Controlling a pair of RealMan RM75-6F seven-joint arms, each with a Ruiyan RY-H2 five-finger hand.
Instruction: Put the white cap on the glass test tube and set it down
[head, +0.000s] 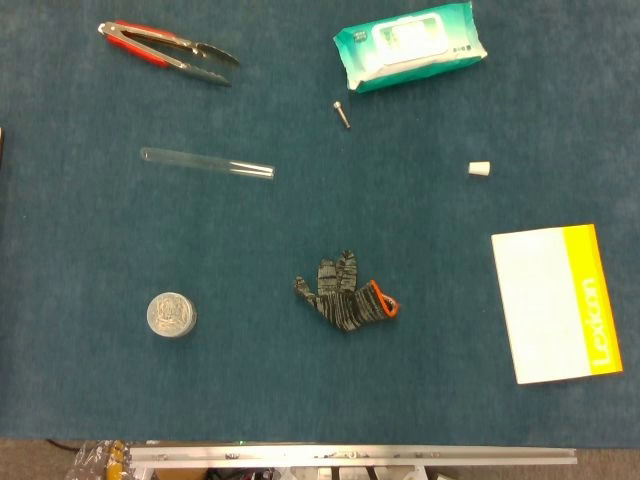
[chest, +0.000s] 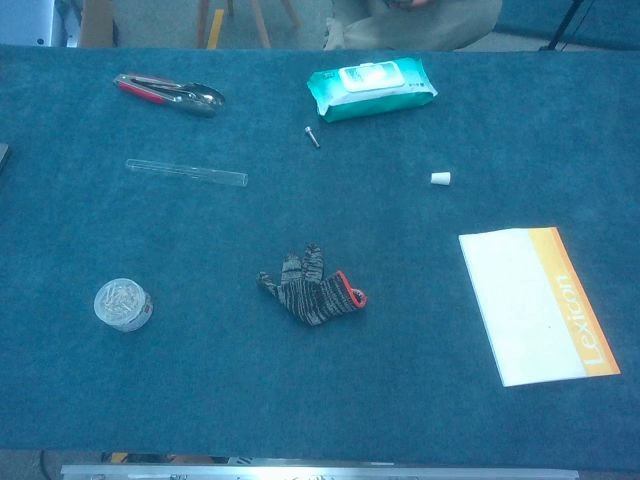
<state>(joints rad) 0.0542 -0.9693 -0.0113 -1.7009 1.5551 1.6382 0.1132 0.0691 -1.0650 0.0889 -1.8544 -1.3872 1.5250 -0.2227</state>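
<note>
The glass test tube (head: 207, 163) (chest: 186, 172) lies flat on the blue cloth at the left, running left to right. The small white cap (head: 480, 169) (chest: 440, 179) sits alone on the cloth well to the right of it. Tube and cap are far apart, with bare cloth between them. Neither hand shows in the head view or the chest view.
Red-handled tongs (head: 168, 51) lie at the far left. A wet-wipes pack (head: 408, 43) and a small screw (head: 342, 113) lie at the far middle. A grey knit glove (head: 345, 296) is in the centre, a round tin (head: 171, 317) near left, a white-and-yellow booklet (head: 556, 302) right.
</note>
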